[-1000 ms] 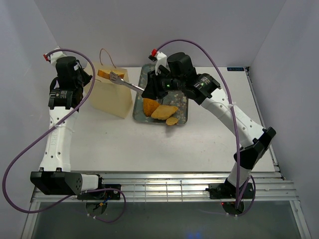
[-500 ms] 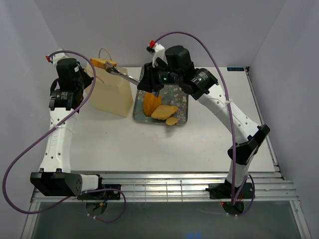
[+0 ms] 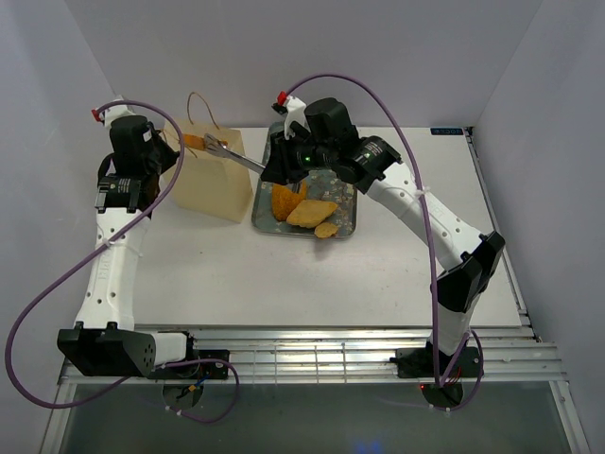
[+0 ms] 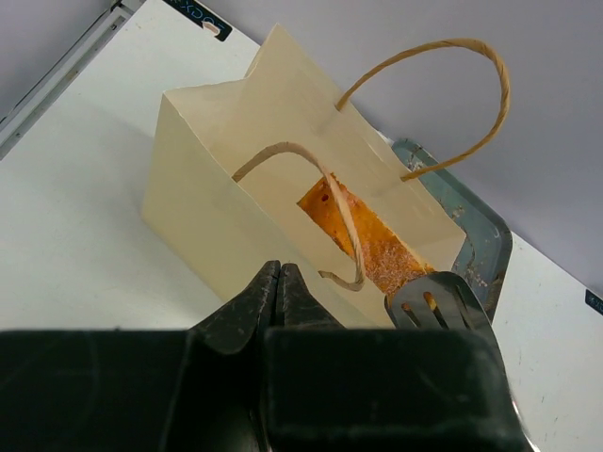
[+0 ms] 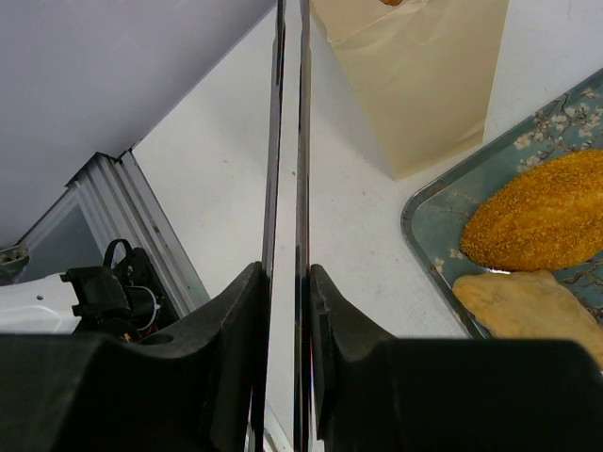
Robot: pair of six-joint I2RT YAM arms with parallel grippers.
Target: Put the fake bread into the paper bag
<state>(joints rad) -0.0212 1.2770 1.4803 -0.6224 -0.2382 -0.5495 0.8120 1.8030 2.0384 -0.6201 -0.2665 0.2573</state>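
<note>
The cream paper bag (image 3: pixel 213 184) stands upright left of the tray, its mouth open. My right gripper (image 3: pixel 284 170) is shut on long metal tongs (image 3: pixel 241 158). The tongs' slotted head (image 4: pixel 438 301) rests against the brown-crusted slice (image 4: pixel 363 235), which lies tilted inside the bag's mouth (image 3: pixel 194 142). The orange loaf (image 3: pixel 284 201), pale tan slice (image 3: pixel 312 213) and small tan bit (image 3: pixel 327 230) lie on the tray. My left gripper (image 4: pixel 279 273) is shut and empty, just outside the bag's near-left wall (image 4: pixel 217 235). In the right wrist view, the right gripper (image 5: pixel 287 282) grips the tongs' two arms (image 5: pixel 287 141).
The floral grey-green tray (image 3: pixel 348 189) sits at the table's back centre, touching or nearly touching the bag (image 5: pixel 415 85). The bag's cord handles (image 4: pixel 471 66) arch over its mouth. The loaf (image 5: pixel 537 212) and pale slice (image 5: pixel 523 306) lie in the tray's (image 5: pixel 429 221) front part.
The tongs lifted the brown-crusted slice above the bag's rim, then lowered it into the bag's mouth. The right arm's elbow swung slightly left. The left arm barely moved.
</note>
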